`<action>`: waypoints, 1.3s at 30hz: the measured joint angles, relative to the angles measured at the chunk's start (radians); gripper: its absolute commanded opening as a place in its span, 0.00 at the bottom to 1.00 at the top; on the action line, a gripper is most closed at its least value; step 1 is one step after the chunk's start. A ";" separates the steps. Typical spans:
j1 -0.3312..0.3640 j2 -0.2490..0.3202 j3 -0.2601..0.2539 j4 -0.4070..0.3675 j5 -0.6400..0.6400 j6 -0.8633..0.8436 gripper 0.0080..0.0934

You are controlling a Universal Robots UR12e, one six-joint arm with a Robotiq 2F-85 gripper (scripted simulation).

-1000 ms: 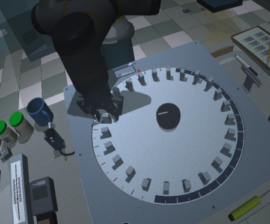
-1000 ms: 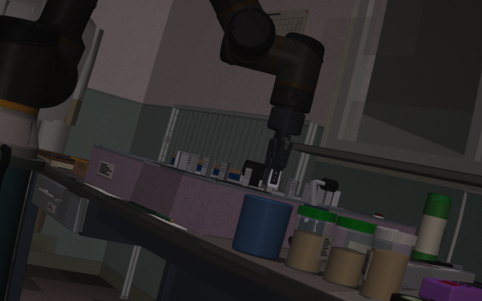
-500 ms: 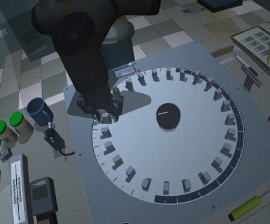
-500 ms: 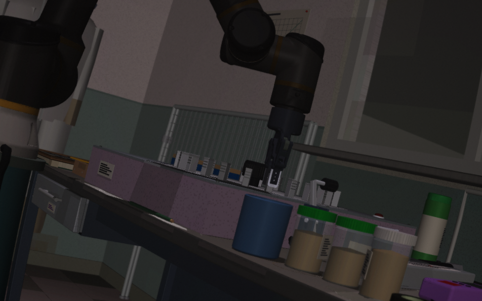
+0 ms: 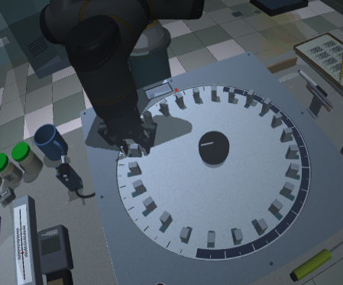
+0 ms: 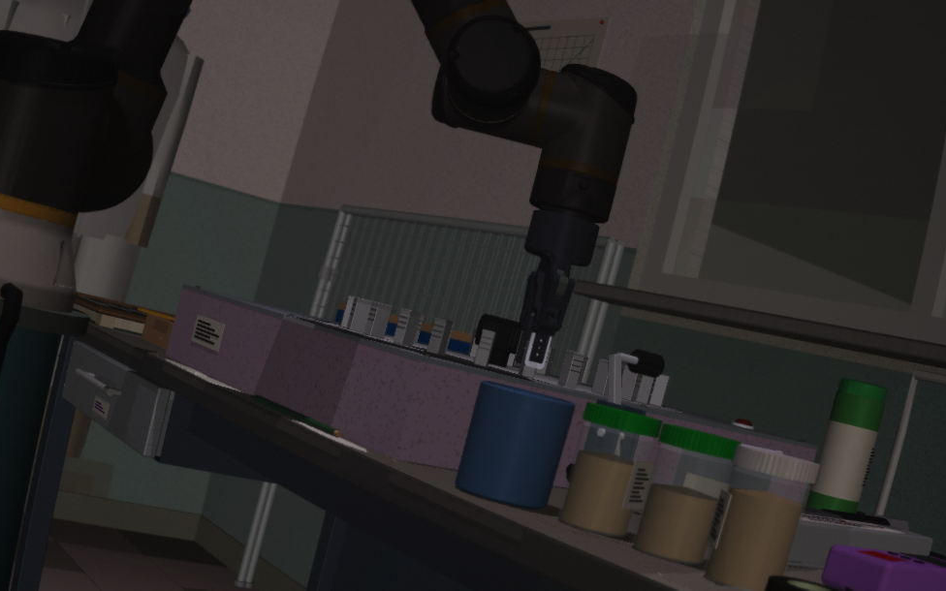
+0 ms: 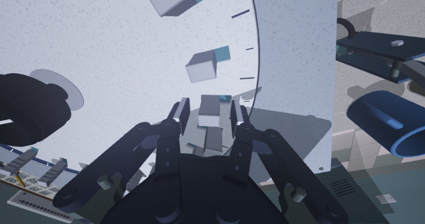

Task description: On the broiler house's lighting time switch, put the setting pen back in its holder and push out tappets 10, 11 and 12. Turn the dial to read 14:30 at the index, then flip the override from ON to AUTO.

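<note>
My gripper (image 7: 209,111) is open and holds nothing; it is down at the left rim of the time switch's dial (image 5: 214,172), its fingers to either side of one grey tappet (image 7: 209,110). In the side camera the same gripper (image 5: 133,149) covers that tappet on the ring. More tappets (image 7: 202,66) follow along the rim beyond it. The black centre knob (image 5: 213,148) sits in the middle of the dial. The setting pen (image 5: 316,87) lies in its holder to the right of the panel. The red index mark (image 5: 176,89) is at the dial's far edge. The override switch is hidden.
Behind the panel stand the arm's base (image 5: 149,53) and a tiled floor. A blue mug (image 5: 49,141), a small black clamp (image 5: 69,177) and green-lidded jars (image 5: 21,158) stand left of the panel. A clipboard (image 5: 334,59) lies at the right, and a yellow-handled screwdriver (image 5: 313,265) at the front right.
</note>
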 measured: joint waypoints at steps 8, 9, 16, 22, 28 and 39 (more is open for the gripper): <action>0.000 0.000 0.000 0.000 0.000 0.000 0.50; 0.000 0.000 0.000 0.000 0.000 0.000 0.50; 0.000 0.000 0.000 0.000 0.000 0.000 0.47; 0.000 0.000 0.000 0.000 0.000 0.000 0.45; 0.000 0.000 0.000 0.000 0.000 0.000 0.43; 0.000 0.000 0.000 0.000 0.000 0.000 0.38</action>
